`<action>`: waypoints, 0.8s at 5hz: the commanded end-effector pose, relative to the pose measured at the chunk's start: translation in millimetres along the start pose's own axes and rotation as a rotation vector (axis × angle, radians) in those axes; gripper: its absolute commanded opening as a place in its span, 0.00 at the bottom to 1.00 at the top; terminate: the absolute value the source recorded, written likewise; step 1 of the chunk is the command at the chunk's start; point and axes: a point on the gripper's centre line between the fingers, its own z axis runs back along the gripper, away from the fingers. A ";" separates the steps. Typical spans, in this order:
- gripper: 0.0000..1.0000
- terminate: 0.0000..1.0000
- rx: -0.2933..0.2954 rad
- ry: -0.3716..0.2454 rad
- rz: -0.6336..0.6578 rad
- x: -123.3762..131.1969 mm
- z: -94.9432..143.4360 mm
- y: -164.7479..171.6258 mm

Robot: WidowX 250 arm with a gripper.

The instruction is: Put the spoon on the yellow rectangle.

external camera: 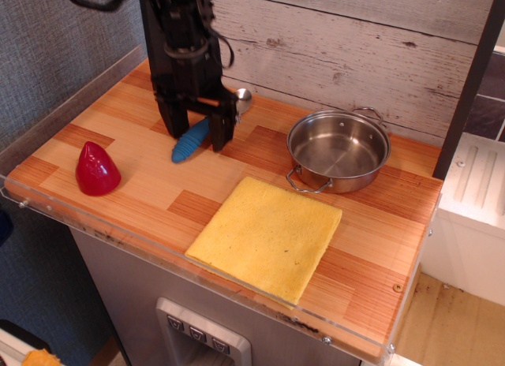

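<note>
The spoon (pixel 189 143) lies on the wooden counter at the back left, blue ribbed handle toward the front left, silver bowl (pixel 241 98) toward the wall. My black gripper (pixel 196 137) is open and lowered over the handle, one finger (pixel 175 128) on its left and one finger (pixel 222 129) on its right, so the fingers straddle the handle. The middle of the spoon is hidden behind the gripper. The yellow rectangle (pixel 268 235) lies flat at the front middle of the counter, with nothing on it.
A steel pot (pixel 338 151) with two handles stands at the back right, just behind the yellow pad. A red cone-shaped object (pixel 96 169) sits at the front left. The plank wall runs along the back. The counter's front edge has a clear plastic lip.
</note>
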 end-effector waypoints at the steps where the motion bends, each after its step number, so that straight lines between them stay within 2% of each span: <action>1: 0.00 0.00 0.021 0.014 -0.002 0.5 -7.6 5.7; 3: 0.00 0.00 0.023 0.005 -0.020 0.3 11.4 5.3; 4: 0.00 0.00 0.024 -0.033 0.007 -6.6 41.3 -7.9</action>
